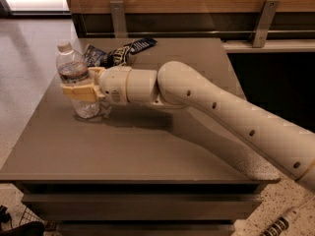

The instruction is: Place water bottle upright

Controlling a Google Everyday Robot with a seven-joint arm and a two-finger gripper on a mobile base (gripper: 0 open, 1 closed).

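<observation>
The water bottle (75, 78) is a small clear ribbed bottle with a white cap and a red and blue banded label. It stands upright near the left edge of the grey table (147, 146), its base on or just above the top. My gripper (81, 91) reaches in from the right on a thick cream arm. Its tan fingers (78, 93) are closed around the bottle's middle, just below the label.
A crumpled dark blue snack wrapper (118, 52) lies at the back of the table, behind my wrist. A wooden wall with metal brackets (118, 18) runs behind the table. The floor lies to the left, past the table edge.
</observation>
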